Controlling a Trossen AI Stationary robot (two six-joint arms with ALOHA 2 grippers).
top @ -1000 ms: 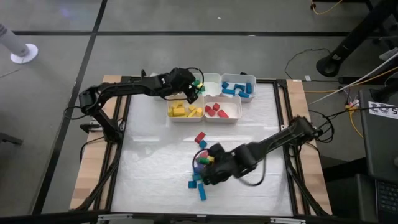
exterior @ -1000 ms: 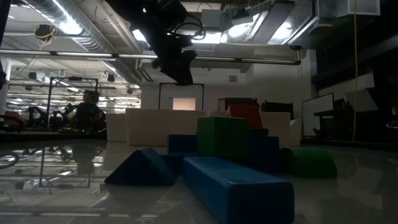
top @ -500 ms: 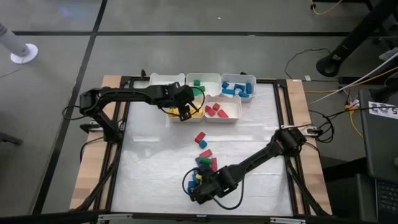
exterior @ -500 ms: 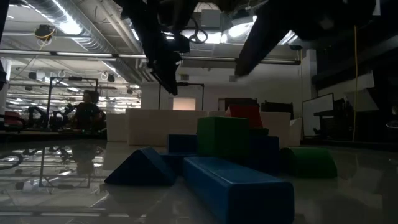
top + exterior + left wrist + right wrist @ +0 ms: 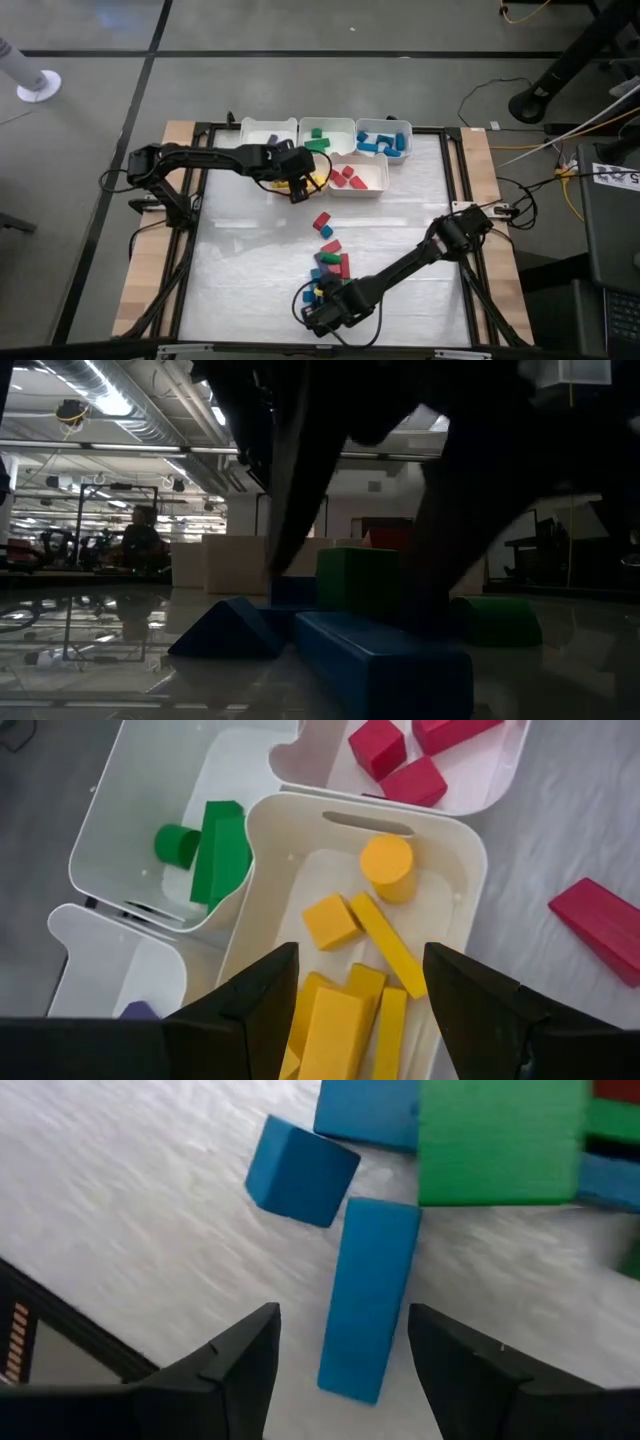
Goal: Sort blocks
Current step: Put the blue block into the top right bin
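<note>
Two grippers at work. Left gripper (image 5: 355, 995): jaws spread, empty, above the bin of yellow blocks (image 5: 350, 935), beside bins holding green blocks (image 5: 215, 845) and red blocks (image 5: 400, 760). Right gripper (image 5: 340, 1355): jaws spread, astride a long blue block (image 5: 370, 1310) lying flat on the table (image 5: 250, 250), in the loose pile (image 5: 328, 270) near the front edge. Blue triangular block and green block (image 5: 500, 1140) just beside.

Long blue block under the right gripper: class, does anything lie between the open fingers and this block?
Nothing visible does. In the right wrist view the right gripper is open above the long blue block, which lies flat on the table. A blue triangular block and a green block sit close beyond its far end, outside the gap.
</note>
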